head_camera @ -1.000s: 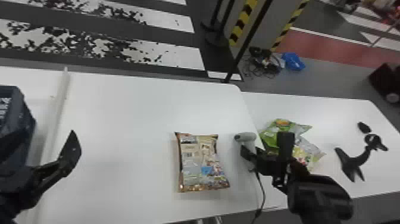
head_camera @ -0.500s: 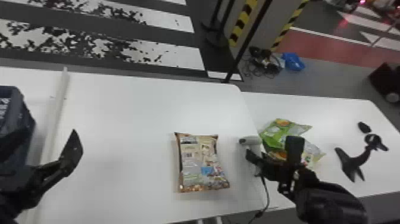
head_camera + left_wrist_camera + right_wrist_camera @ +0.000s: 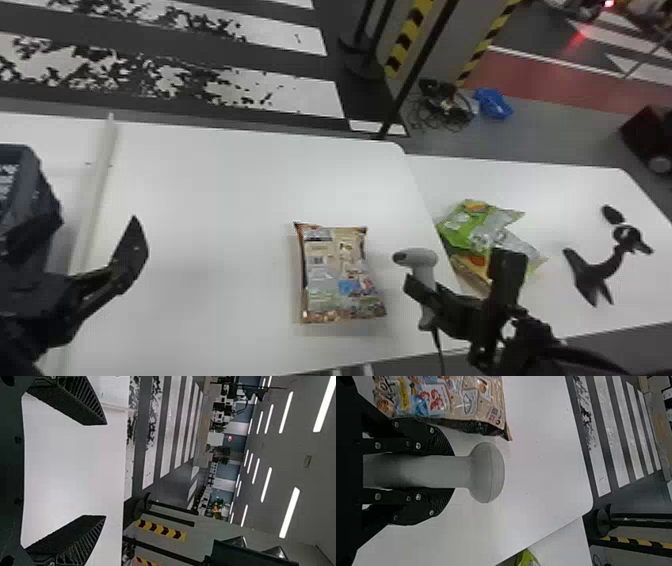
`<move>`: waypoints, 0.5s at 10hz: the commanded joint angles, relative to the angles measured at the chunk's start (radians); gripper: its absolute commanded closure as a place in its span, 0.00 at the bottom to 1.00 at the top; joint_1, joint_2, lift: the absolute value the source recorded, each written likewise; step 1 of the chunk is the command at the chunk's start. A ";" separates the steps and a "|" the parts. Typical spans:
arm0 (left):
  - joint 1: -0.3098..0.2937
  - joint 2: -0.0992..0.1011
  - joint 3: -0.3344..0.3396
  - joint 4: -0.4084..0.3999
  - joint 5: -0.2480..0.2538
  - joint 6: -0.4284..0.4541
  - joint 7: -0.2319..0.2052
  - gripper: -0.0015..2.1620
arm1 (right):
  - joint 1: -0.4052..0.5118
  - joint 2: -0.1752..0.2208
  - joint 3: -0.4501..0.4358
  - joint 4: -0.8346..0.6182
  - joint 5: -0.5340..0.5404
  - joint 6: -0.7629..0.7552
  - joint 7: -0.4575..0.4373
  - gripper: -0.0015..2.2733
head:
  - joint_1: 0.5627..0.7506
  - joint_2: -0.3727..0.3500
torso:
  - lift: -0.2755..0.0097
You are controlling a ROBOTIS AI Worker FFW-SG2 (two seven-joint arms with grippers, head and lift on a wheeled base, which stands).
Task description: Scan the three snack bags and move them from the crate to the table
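R wrist view: brown snack bag (image 3: 462, 399) prob. light, floppy & crinkly, w/ slick film and crushable bits inside. Best hold: across its middle from both long sides, fingers low, gentle squeeze; a pinch on the end seal alone might slip or let it swing. R gripper (image 3: 451, 471) is clamped round the handle of the barcode scanner (image 3: 488, 473); the bag is just beside it, flat on the white table (image 3: 534, 475).

L wrist view: L gripper (image 3: 105, 470) is spread wide, nothing between fingers, so prob. the free one for the bag.

Head view: bag lies face-up w/ its barcode label (image 3: 316, 260) showing, between the two grippers: near R gripper on that one's left, well apart from L gripper on that one's right. Green bag (image 3: 455, 227) overlaps a yellow bag (image 3: 475, 270) on the side table (image 3: 565, 190), beyond R gripper. Crate (image 3: 42, 200) is at far L, well away from the brown one.
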 commanded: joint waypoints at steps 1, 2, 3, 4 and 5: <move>-0.008 0.013 -0.015 -0.001 0.000 0.006 0.000 0.01 | 0.066 0.058 0.007 -0.157 -0.027 0.069 -0.011 0.90 | 0.70 0.03 | 0.75; -0.011 0.018 -0.021 0.000 0.000 0.006 0.000 0.01 | 0.090 0.090 0.023 -0.242 -0.035 0.121 -0.025 0.90 | 0.70 0.03 | 0.75; -0.014 0.022 -0.027 0.002 0.002 0.006 0.000 0.01 | 0.107 0.123 0.054 -0.306 -0.038 0.161 -0.037 0.90 | 0.70 0.07 | 0.75; -0.022 0.022 -0.035 0.011 0.003 0.006 0.000 0.01 | 0.132 0.125 0.122 -0.349 -0.027 0.154 -0.078 0.90 | 0.70 0.11 | 0.75; -0.022 0.025 -0.042 0.011 0.003 0.006 0.000 0.01 | 0.138 0.125 0.209 -0.367 0.025 0.142 -0.112 0.90 | 0.70 0.16 | 0.75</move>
